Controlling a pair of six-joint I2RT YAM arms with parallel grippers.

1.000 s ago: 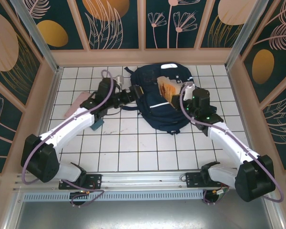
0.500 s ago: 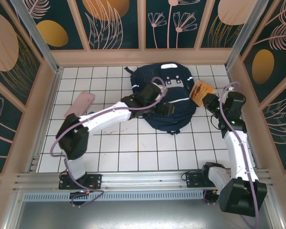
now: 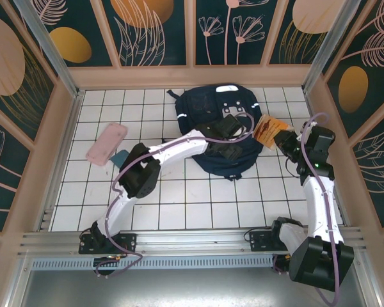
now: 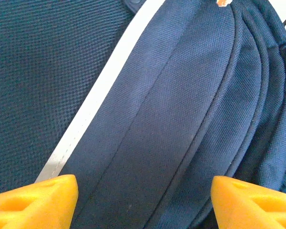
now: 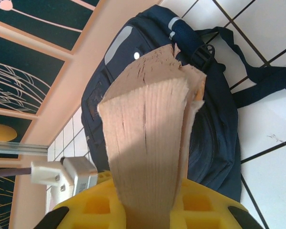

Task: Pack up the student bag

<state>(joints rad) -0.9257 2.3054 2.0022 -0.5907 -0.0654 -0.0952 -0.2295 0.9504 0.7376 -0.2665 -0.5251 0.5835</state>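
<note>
**Book clamped beside the bag, left jaws spread over it**

From above, the bag (image 3: 208, 105) is seen lying flat on the tiled table (image 3: 198, 198), in the middle toward the far wall. The left gripper (image 3: 225, 131) is reached across over its front panel. The right gripper (image 3: 281, 137) is held just off the bag's right edge, clamped on a book (image 3: 267, 127) whose orange cover is shown here. A pink case (image 3: 107, 143) and a small teal item (image 3: 120, 157) are left well apart from the bag, at the left.

From the left wrist, the bag's (image 4: 190, 95) navy weave, its seams and a white stripe (image 4: 100, 105) are made out up close. The left gripper's (image 4: 143, 200) orange fingertips (image 4: 33, 200) are set wide apart, with nothing gripped between them. Whether the fabric is touched cannot be told.

From the right wrist, the book's (image 5: 148, 138) fanned tan page edges are seen, pinched between the yellow fingers (image 5: 200, 210) of the right gripper (image 5: 150, 212). The bag (image 5: 214, 138) is seen beyond on the tiles, with a strap (image 5: 267, 78) trailing.
</note>
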